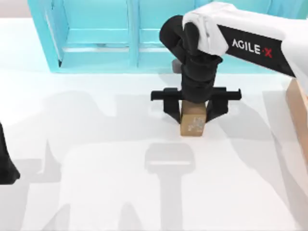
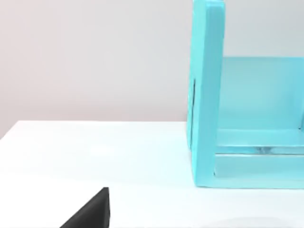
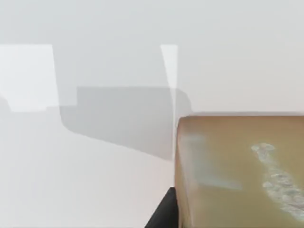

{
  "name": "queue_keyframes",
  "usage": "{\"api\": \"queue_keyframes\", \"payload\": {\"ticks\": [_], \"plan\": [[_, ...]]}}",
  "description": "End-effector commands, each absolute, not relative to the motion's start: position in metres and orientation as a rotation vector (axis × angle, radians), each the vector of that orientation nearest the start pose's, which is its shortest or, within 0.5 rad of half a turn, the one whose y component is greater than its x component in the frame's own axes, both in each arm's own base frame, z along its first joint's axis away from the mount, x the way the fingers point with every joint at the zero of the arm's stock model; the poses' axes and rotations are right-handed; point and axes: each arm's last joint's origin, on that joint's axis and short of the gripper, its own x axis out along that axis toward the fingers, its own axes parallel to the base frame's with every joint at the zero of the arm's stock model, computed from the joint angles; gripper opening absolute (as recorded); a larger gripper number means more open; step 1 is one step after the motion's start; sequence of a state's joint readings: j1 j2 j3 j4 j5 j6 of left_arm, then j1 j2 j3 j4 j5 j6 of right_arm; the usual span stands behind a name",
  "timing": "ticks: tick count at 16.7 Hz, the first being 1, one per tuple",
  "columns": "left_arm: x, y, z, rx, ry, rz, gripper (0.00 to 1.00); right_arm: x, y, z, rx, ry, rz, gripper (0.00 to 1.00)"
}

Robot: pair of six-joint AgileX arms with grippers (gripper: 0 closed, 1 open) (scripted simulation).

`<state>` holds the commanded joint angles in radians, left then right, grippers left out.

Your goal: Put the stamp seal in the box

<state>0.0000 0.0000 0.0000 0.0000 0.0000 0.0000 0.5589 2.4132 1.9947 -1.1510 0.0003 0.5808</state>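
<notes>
Right pincer [image 1: 195, 111] is reaching down at mid-worktop, its black fingers [image 1: 172, 109] flanking the stamp seal [image 1: 192, 124] and grasping it near the top. The seal, a smooth tan-brown rectangular block with faint white mottling on one face, is standing upright. The glossy white worktop [image 1: 96, 159] is carrying grey shadows. The orange-tan box [image 1: 299, 113] is sitting at the right edge; the cyan shelf unit [image 1: 96, 38] is standing behind. Left pincer [image 1: 6, 166] is parked at the left edge; grip cannot tell.
</notes>
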Motion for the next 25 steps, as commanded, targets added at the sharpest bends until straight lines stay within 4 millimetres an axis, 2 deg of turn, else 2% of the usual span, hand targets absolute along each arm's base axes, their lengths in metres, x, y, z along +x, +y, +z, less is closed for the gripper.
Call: {"api": "queue_keyframes", "payload": {"ticks": [7,9,13,16,22,23,25], "plan": [[0.106,-0.001,0.160,0.000,0.000,0.000,1.00,0.398,0.255,0.135,0.013,1.575,-0.007,0.00],[0.106,-0.001,0.160,0.000,0.000,0.000,1.00,0.400,0.256,0.147,0.013,1.577,-0.008,0.00],[0.106,-0.001,0.160,0.000,0.000,0.000,1.00,0.401,0.257,0.200,0.017,1.572,-0.006,0.00],[0.106,-0.001,0.160,0.000,0.000,0.000,1.00,0.398,0.254,0.226,0.015,1.574,-0.008,0.00],[0.106,-0.001,0.160,0.000,0.000,0.000,1.00,0.397,0.253,0.232,0.016,1.571,-0.006,0.00],[0.106,-0.001,0.160,0.000,0.000,0.000,1.00,0.399,0.248,0.234,0.017,1.570,-0.006,0.00],[0.106,-0.001,0.160,0.000,0.000,0.000,1.00,0.405,0.222,0.241,0.019,1.565,-0.005,0.00]]}}
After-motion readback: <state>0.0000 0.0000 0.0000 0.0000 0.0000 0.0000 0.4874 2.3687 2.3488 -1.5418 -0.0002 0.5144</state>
